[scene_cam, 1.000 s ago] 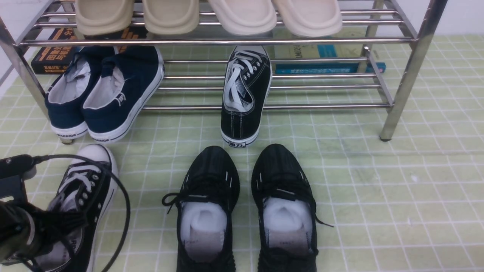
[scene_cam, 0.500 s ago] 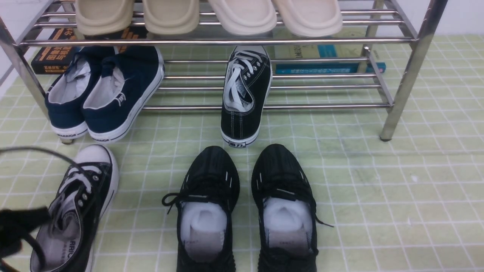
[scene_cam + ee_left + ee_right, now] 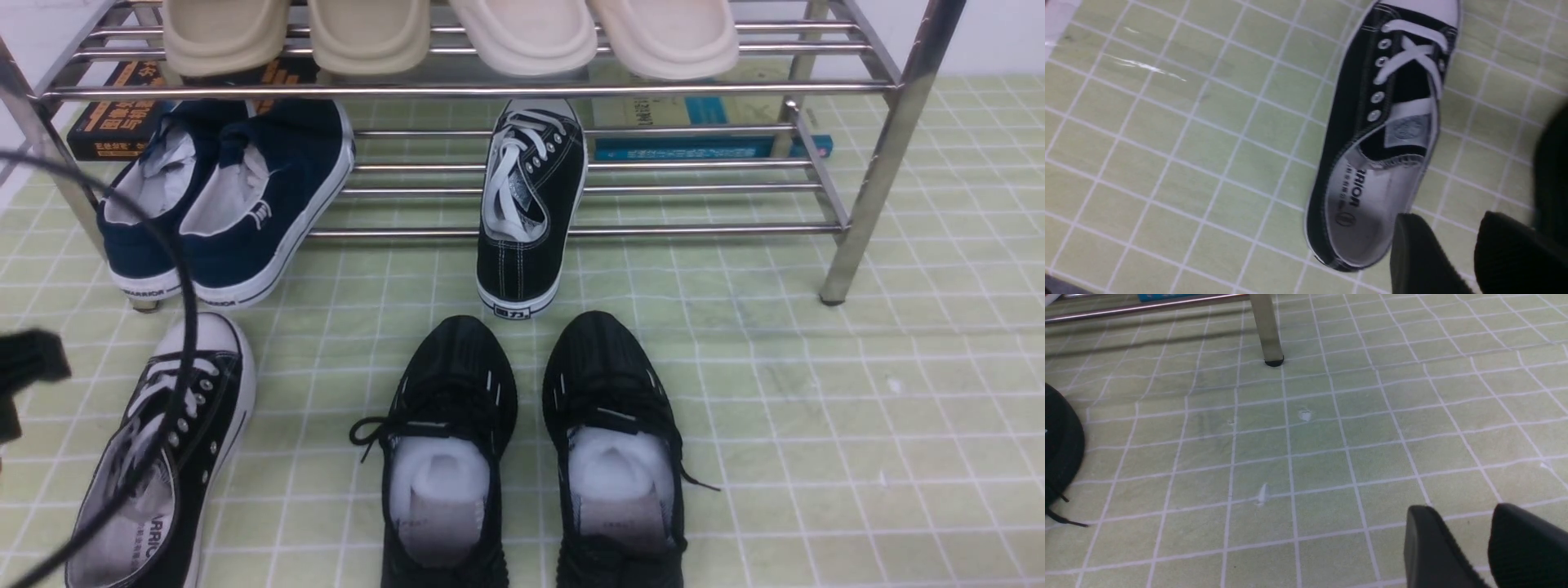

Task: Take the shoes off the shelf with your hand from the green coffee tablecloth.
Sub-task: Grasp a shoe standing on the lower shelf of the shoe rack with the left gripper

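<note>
One black canvas sneaker [image 3: 526,204] lies on the lower tier of the chrome shelf [image 3: 878,163], its heel hanging over the front rail onto the green tablecloth [image 3: 816,408]. The other black canvas sneaker [image 3: 163,457] lies on the cloth at the front left and also shows in the left wrist view [image 3: 1384,134]. My left gripper [image 3: 1447,230] is open and empty, hovering beside that sneaker's heel without touching it. A dark part of the left arm [image 3: 28,367] shows at the left edge of the front view. My right gripper [image 3: 1457,522] is open and empty above bare cloth [image 3: 1310,457].
Two all-black knit sneakers [image 3: 449,441] [image 3: 616,441] stand at the front centre. Navy slip-ons [image 3: 229,196] lean on the lower tier at the left. Beige slippers [image 3: 449,33] sit on the top tier. Books [image 3: 702,122] lie behind. A black cable [image 3: 189,327] loops over the left sneaker. A shelf leg [image 3: 1267,330] stands ahead of the right gripper.
My left gripper was over the heel of the front-left sneaker and has lifted away to the left. The sneaker stays on the cloth. The cable loop has swung upward.
</note>
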You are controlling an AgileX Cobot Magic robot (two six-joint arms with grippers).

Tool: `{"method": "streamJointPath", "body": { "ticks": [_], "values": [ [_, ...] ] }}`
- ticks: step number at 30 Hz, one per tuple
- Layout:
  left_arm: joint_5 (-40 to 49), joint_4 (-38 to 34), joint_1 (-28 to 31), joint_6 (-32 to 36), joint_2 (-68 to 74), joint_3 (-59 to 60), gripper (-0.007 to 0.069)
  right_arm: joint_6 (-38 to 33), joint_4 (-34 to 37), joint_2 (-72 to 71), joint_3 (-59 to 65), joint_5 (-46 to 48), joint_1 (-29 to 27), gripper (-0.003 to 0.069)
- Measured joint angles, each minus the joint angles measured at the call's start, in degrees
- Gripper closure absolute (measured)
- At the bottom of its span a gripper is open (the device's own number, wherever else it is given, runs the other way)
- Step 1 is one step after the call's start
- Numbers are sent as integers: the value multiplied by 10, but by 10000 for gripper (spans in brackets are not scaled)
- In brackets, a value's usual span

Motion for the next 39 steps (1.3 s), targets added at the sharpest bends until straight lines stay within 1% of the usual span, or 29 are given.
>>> {"method": "streamJointPath", "body": {
  "ticks": [3, 8, 10, 11, 15, 16, 18, 19, 20, 22, 25, 32, 34, 36, 37, 38, 39],
  "values": [
    [-9, -11, 0, 9, 38, -38, 368, 0, 0, 0, 0, 0, 0, 421],
    [-57, -29, 0, 29, 79, -46, 335, 0, 0, 0, 0, 0, 0, 421],
    [-80, -57, 0, 50, 101, -46, 302, 0, 0, 0, 0, 0, 0, 421],
    [-82, -61, 0, 53, 104, -46, 302, 0, 0, 0, 0, 0, 0, 421],
    [-100, -161, 0, 135, 171, -70, 249, 0, 0, 0, 0, 0, 0, 421],
    [-100, -166, 0, 139, 174, -72, 245, 0, 0, 0, 0, 0, 0, 421],
    [-101, -230, 0, 193, 222, -107, 233, 0, 0, 0, 0, 0, 0, 421],
    [-101, -230, 0, 197, 225, -110, 233, 0, 0, 0, 0, 0, 0, 421],
    [-103, -265, 0, 222, 251, -134, 231, 0, 0, 0, 0, 0, 0, 421],
    [-103, -290, 0, 251, 279, -165, 230, 0, 0, 0, 0, 0, 0, 421],
    [-103, -314, 0, 278, 312, -197, 230, 0, 0, 0, 0, 0, 0, 421],
    [-79, -316, -8, 299, 382, -270, 215, 0, 0, 0, 0, 0, 0, 421],
    [-70, -297, -40, 313, 413, -307, 194, 0, 0, 0, 0, 0, 0, 421],
    [-70, -278, -73, 312, 436, -332, 181, 0, 0, 0, 0, 0, 0, 421],
    [-71, -276, -76, 311, 441, -338, 179, 0, 0, 0, 0, 0, 0, 421],
    [-75, -262, -89, 304, 451, -349, 174, 0, 0, 0, 0, 0, 0, 421],
    [-86, -241, -111, 283, 473, -370, 164, 0, 0, 0, 0, 0, 0, 421]
  ]
}}
